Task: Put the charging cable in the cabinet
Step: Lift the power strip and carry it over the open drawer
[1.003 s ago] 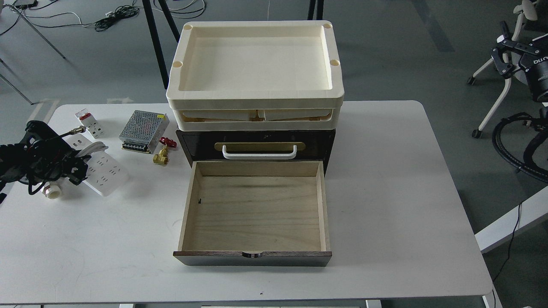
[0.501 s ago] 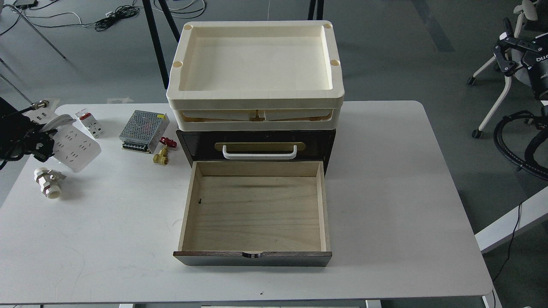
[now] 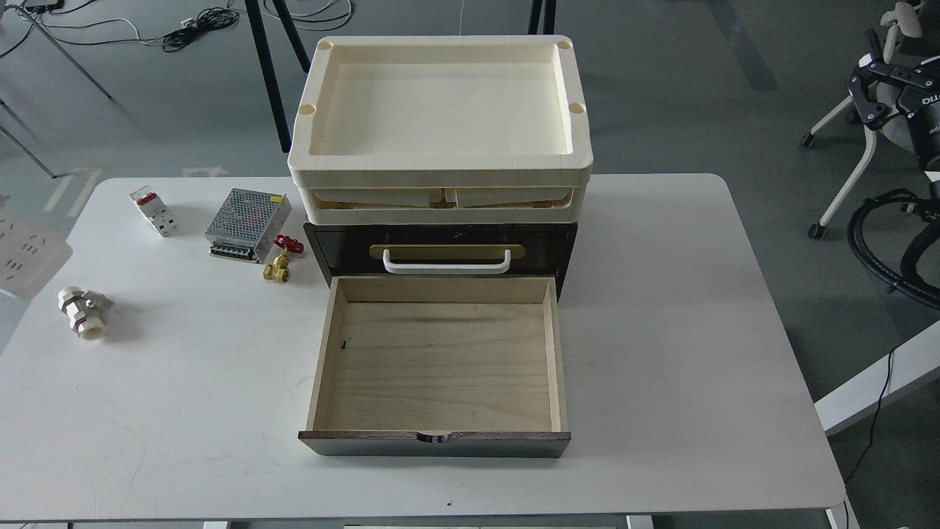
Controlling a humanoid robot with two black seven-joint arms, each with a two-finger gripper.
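The charging cable's white power strip [image 3: 29, 253] hangs tilted at the far left edge, above the table's left end and partly cut off; its cord does not show. My left gripper is out of view beyond that edge. The dark brown cabinet [image 3: 334, 250] stands at the table's middle back, with a white handle [image 3: 446, 263] on a gold plate. Its pale plywood drawer [image 3: 440, 360] is pulled out and holds nothing. My right gripper [image 3: 874, 84] is a dark shape at the far right, well off the table; its fingers cannot be told apart.
Two stacked cream trays [image 3: 440, 173] sit on top of the cabinet. On the white table [image 3: 661, 330] at the left are a silver perforated box [image 3: 246, 214], a white breaker with a red switch [image 3: 153, 211], a brass valve [image 3: 277, 268] and a white pipe fitting [image 3: 82, 312].
The power strip was lifted off the table and carried up and left to the view's edge. The left gripper holding it has left the view.
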